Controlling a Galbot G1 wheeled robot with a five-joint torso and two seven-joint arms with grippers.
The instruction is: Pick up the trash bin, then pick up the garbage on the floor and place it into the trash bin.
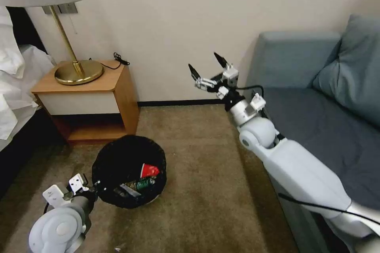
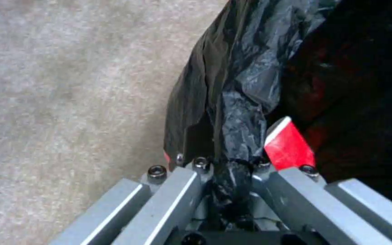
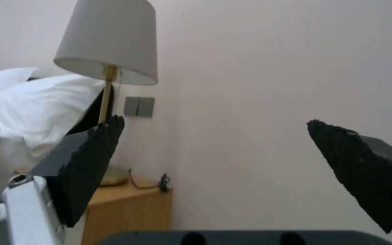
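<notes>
I have the left gripper (image 2: 232, 177) clamped on the bin's (image 1: 129, 171) bag-covered rim at its 9 o'clock edge, low over the carpet (image 1: 206, 158), so rubbish can drop in. The black-lined bin already holds a red cup (image 1: 149, 170) and a bottle (image 1: 145, 184). The right gripper (image 1: 208, 69) waits empty, spread wide, raised at 12 o'clock.

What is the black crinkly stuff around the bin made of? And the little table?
The trash bin liner looks like thin, glossy plastic film: it wrinkles and catches light where the left gripper pinches it. The nightstand looks like smooth light wood or wood veneer, with faint grain.
</notes>
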